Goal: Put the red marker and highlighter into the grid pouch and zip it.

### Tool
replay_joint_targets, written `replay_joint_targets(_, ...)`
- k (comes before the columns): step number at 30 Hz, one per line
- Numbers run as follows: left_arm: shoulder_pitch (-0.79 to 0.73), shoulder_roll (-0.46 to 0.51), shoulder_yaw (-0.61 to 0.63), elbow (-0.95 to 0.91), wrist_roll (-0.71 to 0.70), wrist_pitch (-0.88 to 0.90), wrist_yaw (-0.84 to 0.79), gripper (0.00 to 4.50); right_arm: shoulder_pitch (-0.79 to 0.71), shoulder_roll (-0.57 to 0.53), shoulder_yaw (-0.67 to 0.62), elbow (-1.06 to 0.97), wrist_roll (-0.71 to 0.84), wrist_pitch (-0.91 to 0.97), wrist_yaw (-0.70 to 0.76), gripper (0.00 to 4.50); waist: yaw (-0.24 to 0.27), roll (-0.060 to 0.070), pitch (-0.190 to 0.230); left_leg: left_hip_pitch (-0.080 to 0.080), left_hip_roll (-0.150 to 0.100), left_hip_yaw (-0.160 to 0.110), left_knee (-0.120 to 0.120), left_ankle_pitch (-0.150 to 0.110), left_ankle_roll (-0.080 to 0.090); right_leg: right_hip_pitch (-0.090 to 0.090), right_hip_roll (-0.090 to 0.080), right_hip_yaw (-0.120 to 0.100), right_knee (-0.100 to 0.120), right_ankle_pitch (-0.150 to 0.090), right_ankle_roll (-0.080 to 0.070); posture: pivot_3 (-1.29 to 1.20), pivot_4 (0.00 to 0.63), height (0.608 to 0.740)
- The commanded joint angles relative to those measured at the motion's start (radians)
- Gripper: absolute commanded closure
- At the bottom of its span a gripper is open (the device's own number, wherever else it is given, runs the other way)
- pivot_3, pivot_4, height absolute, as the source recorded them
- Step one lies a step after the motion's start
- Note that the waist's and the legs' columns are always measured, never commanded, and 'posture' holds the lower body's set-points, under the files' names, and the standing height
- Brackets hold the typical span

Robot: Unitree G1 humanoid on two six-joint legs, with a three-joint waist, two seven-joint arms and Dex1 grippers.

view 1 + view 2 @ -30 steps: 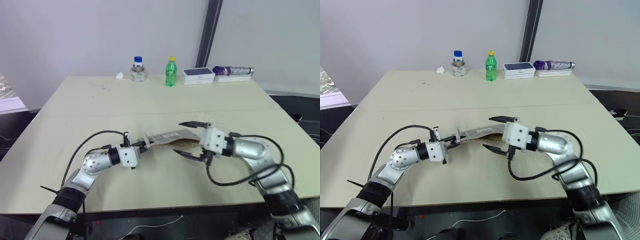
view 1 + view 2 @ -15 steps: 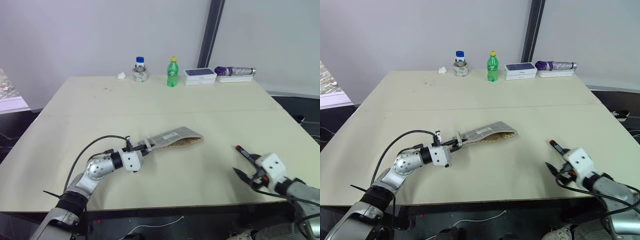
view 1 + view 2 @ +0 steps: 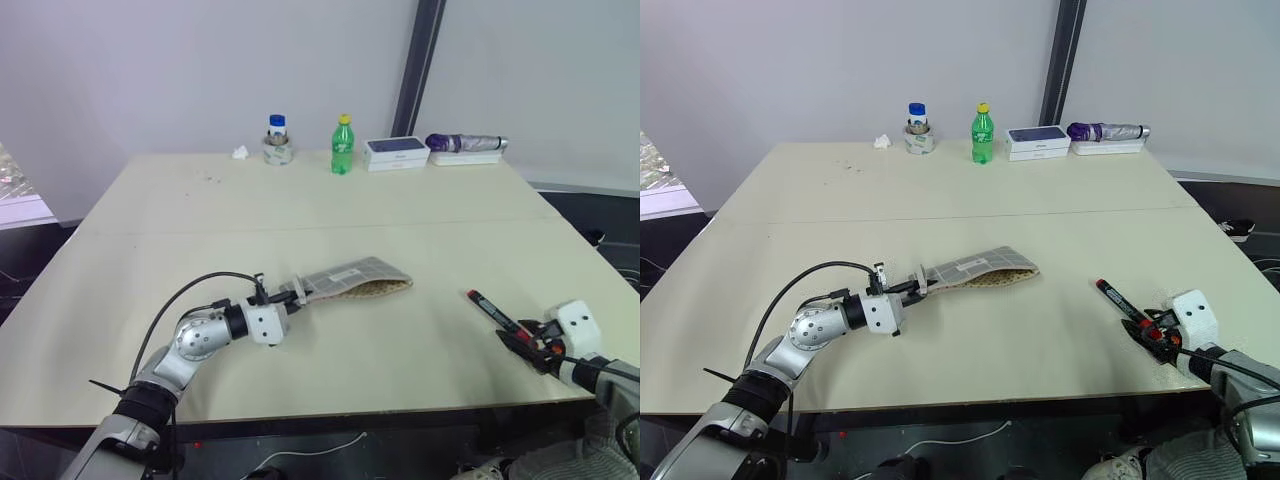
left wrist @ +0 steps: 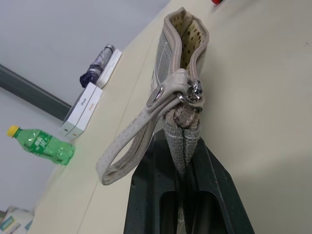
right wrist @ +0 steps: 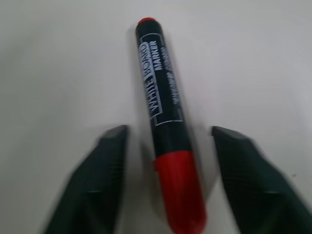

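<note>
Right gripper (image 5: 165,161) fingers are standing apart astride the red marker (image 5: 165,112), risking it rolling aside; left gripper (image 4: 183,161) is clamping the grid pouch (image 4: 183,63).

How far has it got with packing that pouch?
Early to midway. The left tool is shut on the zipper end of the pouch, whose mouth gapes open. The right tool straddles the marker, which lies on the table, its fingers not yet touching it. Left to do: put the marker in and zip up. I can't tell whether the highlighter is inside.
</note>
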Motion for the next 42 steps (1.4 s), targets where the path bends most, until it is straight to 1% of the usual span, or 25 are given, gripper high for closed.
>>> replay_joint_targets(1, 0.003, 0.0, 0.007, -0.023, 0.003, -0.012, 0.014, 4.5, 0.025, -0.003, 0.022, -0.082, 0.04, 0.042, 0.052, 3.83, -0.001, 0.0, 0.0, 0.0, 0.0, 0.0, 0.0, 0.0, 0.0, 0.0, 0.0, 0.0, 0.0, 0.0, 0.0, 0.0, 0.15, 0.74)
replay_joint_targets(2, 0.005, 0.0, 0.007, -0.025, 0.003, -0.011, 0.014, 4.5, 0.027, 0.004, 0.035, -0.118, 0.042, 0.024, 0.064, 4.14, -0.003, 0.0, 0.0, 0.0, 0.0, 0.0, 0.0, 0.0, 0.0, 0.0, 0.0, 0.0, 0.0, 0.0, 0.0, 0.0, 0.15, 0.74)
replay_joint_targets(5, 0.007, -0.002, 0.006, -0.03, 0.002, -0.008, 0.011, 4.5, 0.025, 0.046, 0.086, -0.252, 0.073, -0.003, 0.082, 4.13, -0.007, 0.0, 0.0, 0.0, 0.0, 0.0, -0.001, 0.0, 0.0, -0.001, 0.0, 0.0, 0.0, 0.0, 0.0, 0.0, 0.15, 0.74)
replay_joint_targets(7, 0.007, -0.004, 0.005, -0.031, 0.002, -0.006, 0.01, 4.5, 0.005, 0.096, 0.117, -0.364, 0.124, 0.006, 0.079, 4.13, -0.009, 0.0, 0.0, 0.0, 0.0, 0.0, -0.001, 0.0, 0.0, -0.002, 0.001, 0.001, 0.0, 0.0, 0.0, 0.0, 0.15, 0.74)
replay_joint_targets(9, 0.008, -0.005, 0.005, -0.035, 0.002, -0.003, 0.008, 4.5, -0.013, 0.091, 0.164, -0.416, 0.084, -0.028, 0.09, 4.13, -0.007, 0.001, 0.0, -0.001, 0.0, -0.001, -0.001, 0.0, 0.0, -0.003, 0.001, 0.001, 0.0, 0.0, 0.0, 0.0, 0.15, 0.74)
replay_joint_targets(11, 0.011, -0.004, 0.005, -0.041, 0.002, 0.0, 0.005, 4.5, -0.031, 0.064, 0.197, -0.419, 0.034, -0.042, 0.095, 4.13, -0.002, 0.0, 0.0, -0.001, 0.0, -0.001, 0.0, 0.0, 0.0, -0.002, 0.0, 0.001, 0.0, 0.0, 0.0, 0.0, 0.15, 0.74)
replay_joint_targets(13, 0.016, -0.002, 0.005, -0.05, -0.001, 0.001, 0.002, 4.5, -0.042, 0.025, 0.232, -0.401, -0.03, -0.105, 0.117, 4.13, 0.009, 0.0, 0.001, -0.001, 0.0, -0.001, 0.0, 0.0, 0.0, -0.002, -0.001, 0.0, 0.0, 0.0, 0.0, 0.0, 0.15, 0.74)
replay_joint_targets(16, 0.019, 0.004, 0.011, -0.055, -0.001, -0.001, 0.004, 4.5, -0.101, -0.015, 0.283, -0.356, -0.091, -0.146, 0.134, 4.13, 0.013, 0.0, 0.001, -0.001, 0.0, 0.0, 0.0, 0.0, 0.0, -0.002, 0.0, 0.0, 0.0, 0.0, 0.0, 0.0, 0.15, 0.74)
replay_joint_targets(17, 0.017, 0.003, 0.014, -0.057, -0.002, 0.002, 0.008, 4.5, -0.115, -0.031, 0.307, -0.332, -0.137, -0.182, 0.133, 4.13, 0.013, 0.0, 0.001, -0.001, 0.0, 0.0, 0.0, 0.0, 0.0, -0.002, 0.0, 0.0, 0.0, 0.0, 0.0, 0.0, 0.15, 0.74)
replay_joint_targets(20, 0.016, 0.002, 0.015, -0.067, -0.002, 0.008, 0.01, 4.5, -0.163, -0.042, 0.343, -0.288, -0.207, -0.222, 0.113, 4.13, 0.015, 0.0, 0.001, -0.001, -0.001, 0.0, 0.0, 0.0, 0.0, -0.002, 0.0, 0.0, 0.0, 0.0, 0.0, 0.0, 0.15, 0.74)
replay_joint_targets(25, 0.025, 0.018, 0.003, -0.095, 0.021, 0.004, 0.0, 4.5, -0.254, -0.059, 0.41, -0.284, -0.295, -0.277, 0.128, 4.13, 0.015, 0.0, 0.001, -0.001, -0.001, 0.0, 0.0, 0.0, 0.0, -0.002, 0.0, 0.0, 0.0, 0.0, 0.0, 0.0, 0.15, 0.74)
replay_joint_targets(28, 0.041, 0.041, 0.001, -0.124, 0.014, 0.004, -0.02, 4.5, -0.331, -0.063, 0.491, -0.312, -0.386, -0.303, 0.134, 4.13, 0.012, 0.0, 0.001, -0.001, -0.001, 0.0, 0.0, 0.0, 0.0, -0.003, 0.0, 0.0, 0.0, 0.0, 0.0, 0.0, 0.15, 0.74)
replay_joint_targets(33, 0.035, 0.05, -0.007, -0.142, 0.013, -0.005, -0.036, 4.5, -0.433, 0.026, 0.602, -0.333, -0.467, -0.351, 0.106, 4.13, 0.01, 0.0, 0.001, -0.001, 0.0, 0.0, 0.0, 0.0, 0.0, -0.003, 0.001, 0.0, 0.0, 0.0, 0.0, 0.0, 0.15, 0.74)
replay_joint_targets(35, 0.034, 0.052, -0.005, -0.158, 0.009, -0.011, -0.04, 4.5, -0.456, 0.049, 0.643, -0.315, -0.51, -0.434, 0.092, 4.13, 0.014, 0.0, 0.001, -0.002, -0.001, 0.0, 0.0, 0.0, 0.0, -0.003, 0.0, 0.0, 0.0, 0.0, 0.0, 0.0, 0.15, 0.74)
replay_joint_targets(37, 0.035, 0.053, 0.002, -0.178, -0.003, 0.001, -0.044, 4.5, -0.462, 0.06, 0.659, -0.302, -0.529, -0.466, 0.09, 4.13, 0.018, 0.0, 0.001, -0.002, -0.001, 0.001, 0.0, 0.0, 0.0, -0.003, 0.0, 0.0, 0.0, 0.0, 0.0, 0.0, 0.15, 0.74)
replay_joint_targets(40, 0.05, 0.073, 0.02, -0.211, -0.044, 0.018, -0.058, 4.5, -0.468, 0.057, 0.695, -0.264, -0.579, -0.584, 0.083, 4.13, 0.017, 0.0, 0.001, -0.002, 0.0, 0.001, 0.0, 0.0, 0.0, -0.003, 0.0, 0.0, 0.0, 0.0, 0.0, 0.0, 0.15, 0.74)
replay_joint_targets(42, 0.06, 0.083, 0.021, -0.215, -0.043, 0.014, -0.061, 4.5, -0.461, 0.063, 0.692, -0.249, -0.553, -0.608, 0.097, 4.13, 0.015, 0.0, 0.001, -0.002, 0.0, 0.001, 0.0, 0.0, 0.0, -0.003, 0.0, 0.0, 0.0, 0.0, 0.0, 0.0, 0.15, 0.74)
